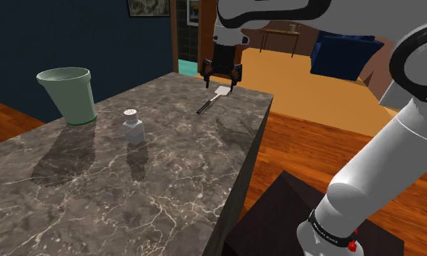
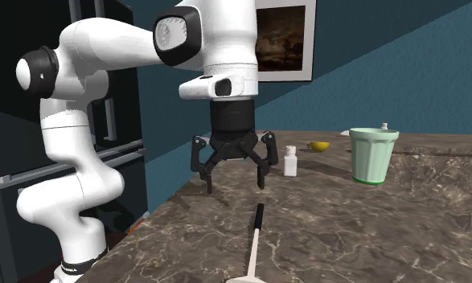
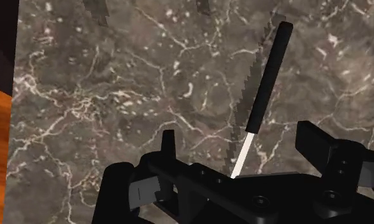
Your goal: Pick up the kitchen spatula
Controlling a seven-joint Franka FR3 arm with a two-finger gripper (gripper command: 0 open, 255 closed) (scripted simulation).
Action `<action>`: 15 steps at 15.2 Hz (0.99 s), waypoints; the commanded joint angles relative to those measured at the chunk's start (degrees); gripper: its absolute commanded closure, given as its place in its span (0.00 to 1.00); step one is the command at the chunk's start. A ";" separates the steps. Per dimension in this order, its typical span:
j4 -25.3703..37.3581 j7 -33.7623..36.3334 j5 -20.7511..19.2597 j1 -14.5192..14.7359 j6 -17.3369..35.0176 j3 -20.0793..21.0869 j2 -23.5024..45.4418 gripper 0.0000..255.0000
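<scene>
At the far end of the worktop point(image 1: 132, 196) in the shoulder view, the spatula point(image 1: 214, 98) lies flat, black handle toward the near side. Above it hangs the pincer point(image 2: 234, 183), spread, empty and pointing down. Judgement: this stance brackets the shaft for a straight descent; nothing is gripped yet.

On the counter point(image 1: 168, 189), spatula point(image 1: 213, 99) at the far corner near the gripper point(image 1: 221, 83), bottle point(image 1: 134, 128) well apart toward the shoulder view's left, cup point(image 1: 70, 94) farther left behind it.
</scene>
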 commanded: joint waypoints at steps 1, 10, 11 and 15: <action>4.44 7.14 -0.90 -0.86 -0.52 0.12 4.85 0.00; 6.26 16.30 -1.90 -1.52 2.77 -0.61 11.36 0.00; 5.45 16.25 -1.89 -1.52 3.55 -0.61 11.34 0.00; 4.94 16.23 -1.88 -1.52 4.03 -0.61 11.30 1.00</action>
